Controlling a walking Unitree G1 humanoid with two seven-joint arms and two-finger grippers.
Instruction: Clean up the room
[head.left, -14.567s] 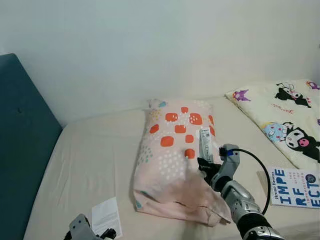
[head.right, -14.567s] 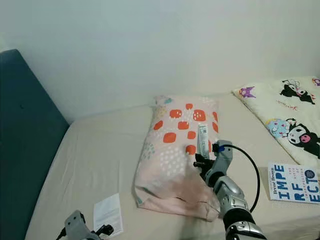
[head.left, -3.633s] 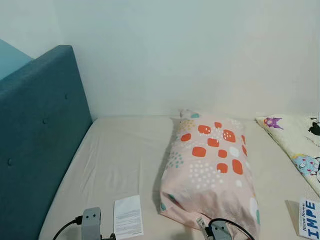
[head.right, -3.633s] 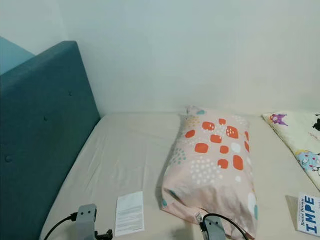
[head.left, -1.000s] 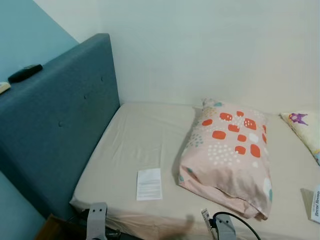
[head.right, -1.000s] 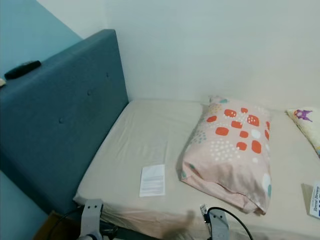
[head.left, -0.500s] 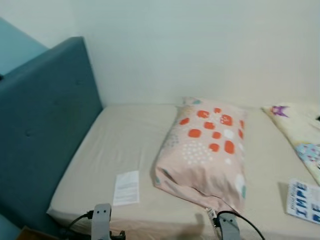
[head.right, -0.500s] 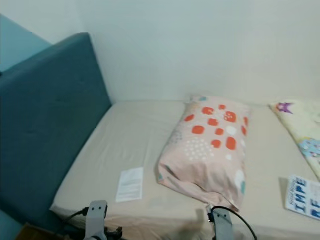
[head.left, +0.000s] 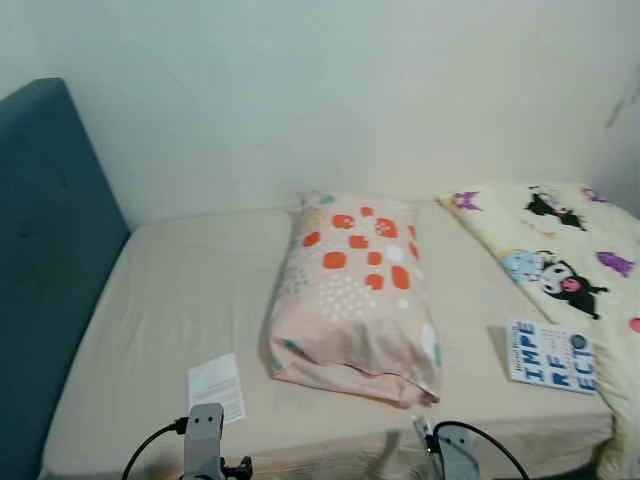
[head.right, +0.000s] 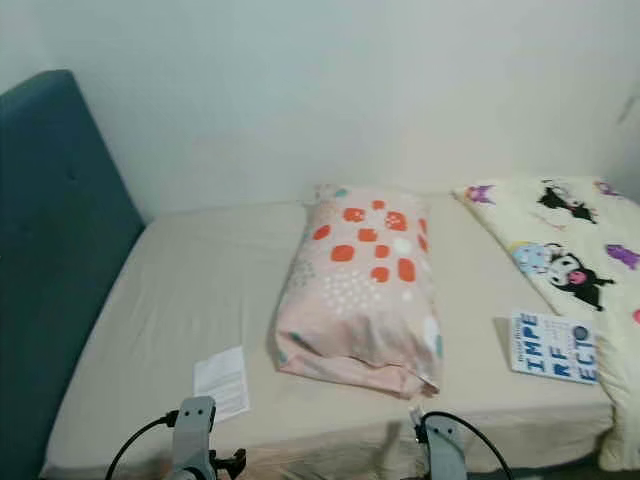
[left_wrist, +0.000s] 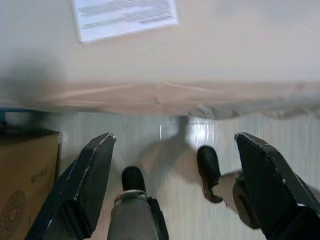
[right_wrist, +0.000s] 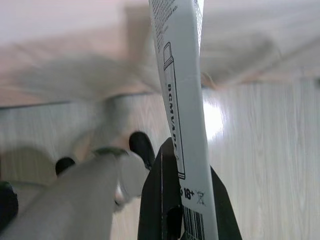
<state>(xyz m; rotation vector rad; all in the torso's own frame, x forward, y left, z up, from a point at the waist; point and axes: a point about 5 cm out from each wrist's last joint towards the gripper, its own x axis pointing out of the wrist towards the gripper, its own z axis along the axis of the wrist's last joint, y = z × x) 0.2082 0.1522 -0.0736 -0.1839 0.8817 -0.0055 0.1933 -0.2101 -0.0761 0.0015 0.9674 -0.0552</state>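
a pink pillow (head.left: 352, 295) with orange squares and white dots lies lengthwise at the centre of the frame on the beige bed (head.left: 180, 300), its open end toward the lower edge. a white printed leaflet (head.left: 215, 388) lies flat at the lower left, near the mattress edge. a book (head.left: 551, 355) with large blue letters on a white cover lies flat at the right, just beside a cream blanket (head.left: 560, 260) printed with black cartoon figures, spread across the upper right. a slim white box (right_wrist: 180, 100) with black print and a barcode stands clamped in the right gripper (right_wrist: 181, 200), over the wooden floor.
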